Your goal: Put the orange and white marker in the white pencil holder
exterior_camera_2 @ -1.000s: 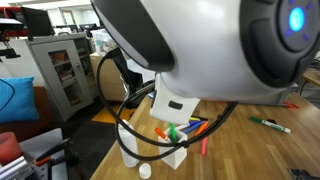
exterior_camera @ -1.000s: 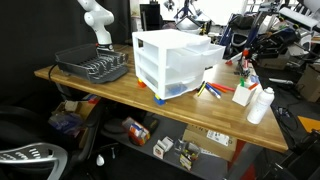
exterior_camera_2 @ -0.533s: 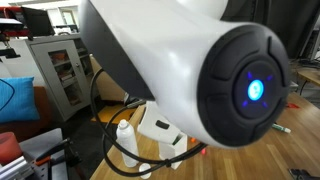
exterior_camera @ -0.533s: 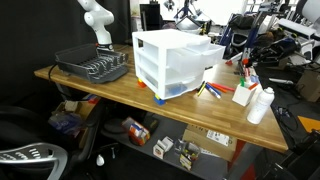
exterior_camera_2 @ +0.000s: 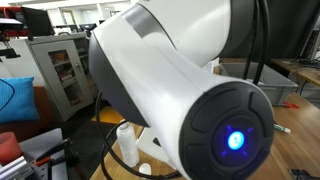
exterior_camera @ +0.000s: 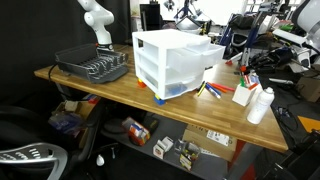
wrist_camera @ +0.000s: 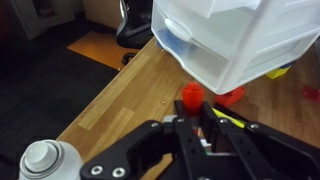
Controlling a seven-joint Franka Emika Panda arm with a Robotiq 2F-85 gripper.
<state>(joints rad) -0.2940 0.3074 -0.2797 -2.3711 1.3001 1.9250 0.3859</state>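
Wrist view, lower left: cap of the white bottle [wrist_camera: 42, 160], close by. Lower centre: my gripper [wrist_camera: 196, 125] looks clenched on the orange and white marker [wrist_camera: 190, 97], its orange end poking past the fingertips. Upper right: three-drawer unit [wrist_camera: 240, 40]. The white pencil holder [exterior_camera: 243, 94] is not in the wrist view. In an exterior view it stands right of centre on the table [exterior_camera: 110, 92], just beside the bottle. My judgement: hold the marker upright, centre it over the holder's mouth, steer clear of the bottle, let go low.
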